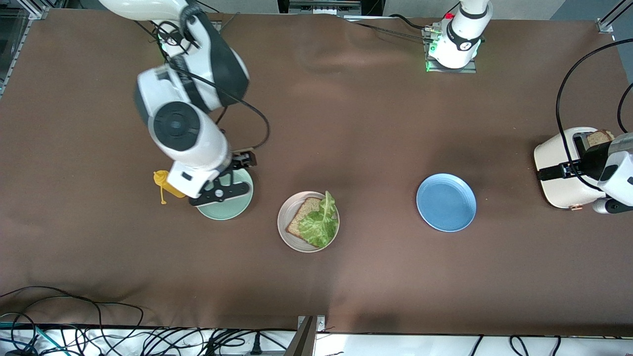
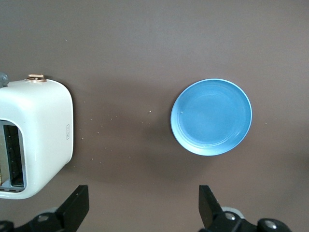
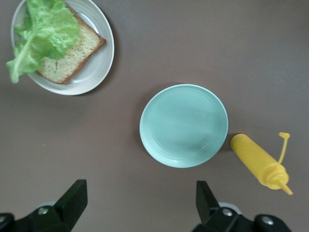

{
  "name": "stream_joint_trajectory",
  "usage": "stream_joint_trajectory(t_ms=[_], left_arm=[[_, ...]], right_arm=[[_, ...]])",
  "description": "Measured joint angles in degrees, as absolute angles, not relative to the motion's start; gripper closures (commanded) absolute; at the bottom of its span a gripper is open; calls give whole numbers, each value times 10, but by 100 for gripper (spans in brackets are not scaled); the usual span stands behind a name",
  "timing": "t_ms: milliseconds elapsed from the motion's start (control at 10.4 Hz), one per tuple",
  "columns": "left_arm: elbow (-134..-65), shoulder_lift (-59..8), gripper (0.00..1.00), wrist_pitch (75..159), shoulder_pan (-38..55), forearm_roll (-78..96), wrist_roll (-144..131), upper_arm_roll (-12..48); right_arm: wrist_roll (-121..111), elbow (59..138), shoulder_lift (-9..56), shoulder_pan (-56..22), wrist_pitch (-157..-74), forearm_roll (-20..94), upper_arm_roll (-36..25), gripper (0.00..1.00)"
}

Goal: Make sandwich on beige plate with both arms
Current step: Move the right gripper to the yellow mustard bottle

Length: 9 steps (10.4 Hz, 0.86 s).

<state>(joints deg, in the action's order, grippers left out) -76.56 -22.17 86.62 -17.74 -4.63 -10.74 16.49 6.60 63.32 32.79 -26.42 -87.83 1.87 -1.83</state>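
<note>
The beige plate (image 1: 285, 230) lies near the middle of the table with one bread slice (image 1: 302, 213) on it and a green lettuce leaf (image 1: 320, 223) on the slice. The right wrist view shows the plate (image 3: 104, 54), the slice (image 3: 77, 54) and the lettuce (image 3: 46, 29). A second bread slice (image 1: 600, 137) stands in the toaster (image 1: 556, 185). My right gripper (image 1: 242, 161) hangs open and empty over the table at the mint green plate's edge; its fingers (image 3: 72, 198) are wide apart. My left gripper (image 1: 568, 171) is open and empty above the toaster, its fingers (image 2: 76, 205) wide apart.
The mint green plate (image 1: 232, 208) (image 3: 183, 125) is bare, with a yellow squeeze bottle (image 1: 168, 186) (image 3: 256, 159) lying beside it toward the right arm's end. A bare blue plate (image 1: 446, 201) (image 2: 211, 117) lies between the beige plate and the white toaster (image 2: 38, 130).
</note>
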Motion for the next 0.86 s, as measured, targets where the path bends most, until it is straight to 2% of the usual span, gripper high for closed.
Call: stream_joint_trajectory(t_ms=[191, 287, 383, 479, 670, 862], left_arm=[[-766, -222, 1, 866, -178, -46, -107, 164], [-766, -222, 6, 866, -179, -46, -107, 164], [-766, -222, 7, 866, -179, -46, -107, 164], [-766, -223, 0, 866, -179, -46, -107, 164], [-766, -224, 0, 866, -179, -46, -107, 164], [-766, -225, 0, 866, -179, -46, -107, 164]], right_arm=[[-31, 647, 282, -223, -846, 28, -25, 0], [-93, 663, 259, -193, -834, 30, -25, 0], [-157, 684, 238, -162, -826, 32, -21, 0], [-231, 710, 217, -123, -823, 33, -9, 0], [-414, 762, 182, -29, -822, 34, 20, 0], [-615, 798, 172, 53, -823, 55, 24, 0]])
